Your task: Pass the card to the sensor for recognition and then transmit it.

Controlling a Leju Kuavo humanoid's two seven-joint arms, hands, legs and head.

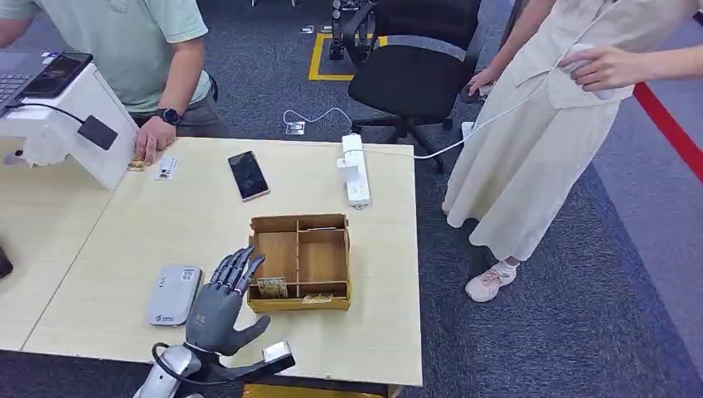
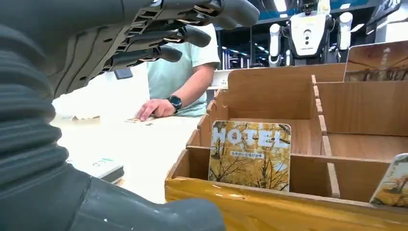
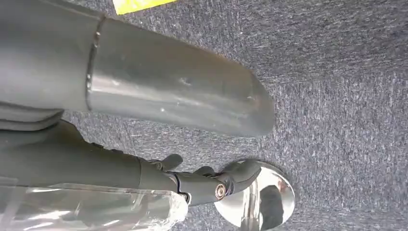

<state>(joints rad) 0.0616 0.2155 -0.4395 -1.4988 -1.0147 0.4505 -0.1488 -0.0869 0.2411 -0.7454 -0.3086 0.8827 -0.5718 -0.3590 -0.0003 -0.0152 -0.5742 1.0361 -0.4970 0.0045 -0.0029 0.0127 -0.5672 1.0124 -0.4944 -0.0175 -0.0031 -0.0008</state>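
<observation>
A wooden divided box (image 1: pixel 335 249) stands on the light table (image 1: pixel 166 232). A yellow "HOTEL" card (image 1: pixel 272 287) (image 2: pixel 250 154) stands upright in its front slot, and a second card (image 1: pixel 317 298) (image 2: pixel 392 185) stands further along the same slot. My left hand (image 1: pixel 220 303) (image 2: pixel 120 43) hovers at the box's near left corner, fingers stretched out and apart, holding nothing, just short of the HOTEL card. A flat grey reader (image 1: pixel 174 294) lies on the table left of that hand. In the right wrist view my right hand (image 3: pixel 168 91) hangs over the carpet; how its fingers lie is unclear.
A white terminal (image 1: pixel 79 124) stands at the table's far left, where a seated person rests a hand (image 1: pixel 153 141) beside a small label (image 1: pixel 167 167). A phone (image 1: pixel 248 175) and a power strip (image 1: pixel 355 169) lie further back. Another person (image 1: pixel 539 124) stands right of the table, by an office chair (image 1: pixel 414 66).
</observation>
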